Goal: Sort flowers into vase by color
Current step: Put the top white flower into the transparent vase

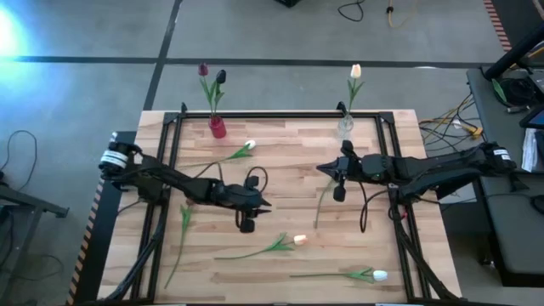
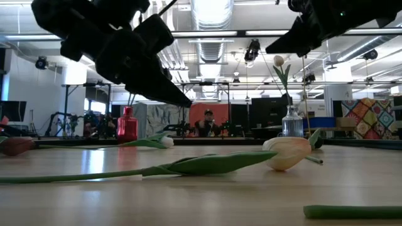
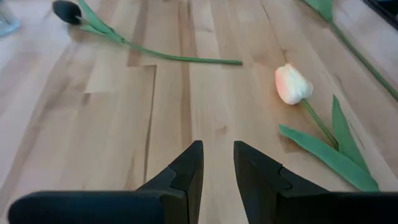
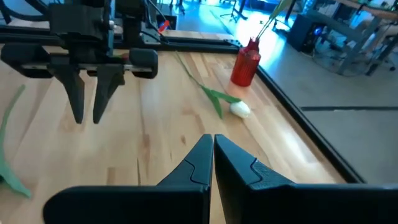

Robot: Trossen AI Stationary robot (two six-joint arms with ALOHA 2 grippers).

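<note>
A red vase (image 1: pixel 217 127) at the table's far edge holds two dark tulips (image 1: pixel 211 75). A clear vase (image 1: pixel 345 126) to its right holds one pale tulip (image 1: pixel 355 71). Lying flat on the wood are a white tulip (image 1: pixel 249 146), a peach tulip (image 3: pixel 292 84), another white tulip (image 1: pixel 378 274), a dark-headed tulip (image 3: pixel 65 11) and a green stem (image 1: pixel 181 234) at the left. My left gripper (image 3: pixel 217 163) hovers open over bare wood, short of the peach tulip. My right gripper (image 4: pixel 212 146) hangs shut and empty above the table's right half.
Black frame rails (image 1: pixel 280 114) run along the table's far edge and sides. The vases stand just inside the far rail. Cables hang from both arms. A person (image 2: pixel 207 119) sits far behind the table in the low view.
</note>
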